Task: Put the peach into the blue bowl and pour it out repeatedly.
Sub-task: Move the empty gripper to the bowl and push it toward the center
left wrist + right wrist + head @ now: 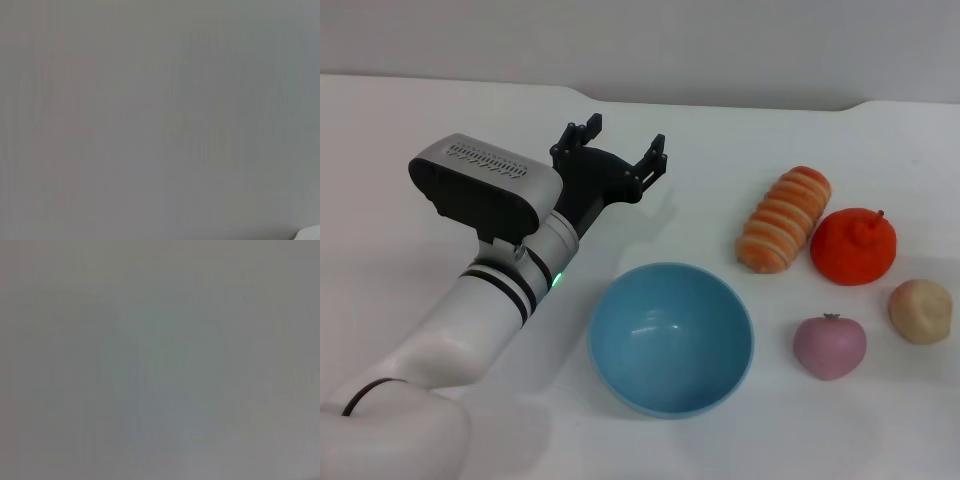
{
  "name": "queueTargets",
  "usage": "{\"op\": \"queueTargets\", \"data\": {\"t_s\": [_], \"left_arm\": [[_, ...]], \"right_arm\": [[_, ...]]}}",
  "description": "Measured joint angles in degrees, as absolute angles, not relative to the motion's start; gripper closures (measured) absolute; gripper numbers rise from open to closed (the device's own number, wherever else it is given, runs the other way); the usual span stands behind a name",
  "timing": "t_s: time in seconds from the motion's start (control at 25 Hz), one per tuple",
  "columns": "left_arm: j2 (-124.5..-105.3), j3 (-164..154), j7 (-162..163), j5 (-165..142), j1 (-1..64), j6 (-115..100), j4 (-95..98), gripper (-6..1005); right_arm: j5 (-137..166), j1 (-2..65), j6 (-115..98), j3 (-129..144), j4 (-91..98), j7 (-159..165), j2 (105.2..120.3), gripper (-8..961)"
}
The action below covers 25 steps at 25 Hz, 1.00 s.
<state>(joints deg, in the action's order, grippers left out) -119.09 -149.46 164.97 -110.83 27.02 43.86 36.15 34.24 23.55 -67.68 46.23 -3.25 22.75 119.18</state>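
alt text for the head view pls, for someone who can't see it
The left gripper hangs open and empty above a white table, behind an empty blue bowl. To the bowl's right lie the peach, an orange fruit, a beige ball and a striped bread roll.

I see a white counter [440, 110] under soft, even light. Behind it runs a plain grey wall [640, 40]. Both wrist views give me only blank grey.
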Motion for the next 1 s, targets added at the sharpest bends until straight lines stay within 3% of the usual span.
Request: {"op": "queueTargets", "data": {"t_s": [0.4,0.6,0.88,1.0], "left_arm": [[-119.08,-149.4,165.0,-110.8,27.1,43.9,36.3,191],[-117.96,-145.9,164.9,-110.6,25.2,39.8,43.4,192],[-115.96,-124.4,164.0,-120.5,23.6,5.8,57.5,193],[-116.85,-111.2,159.9,-125.5,24.5,-14.5,61.9,193]], "right_arm": [[34.1,23.6,-66.9,46.1,-3.3,23.1,119.18,268],[34.0,23.6,-66.9,45.3,-3.2,23.5,119.18,267],[34.0,23.6,-66.9,44.7,-3.5,23.6,119.26,268],[34.0,23.5,-67.0,44.7,-3.6,23.6,119.29,268]]}}
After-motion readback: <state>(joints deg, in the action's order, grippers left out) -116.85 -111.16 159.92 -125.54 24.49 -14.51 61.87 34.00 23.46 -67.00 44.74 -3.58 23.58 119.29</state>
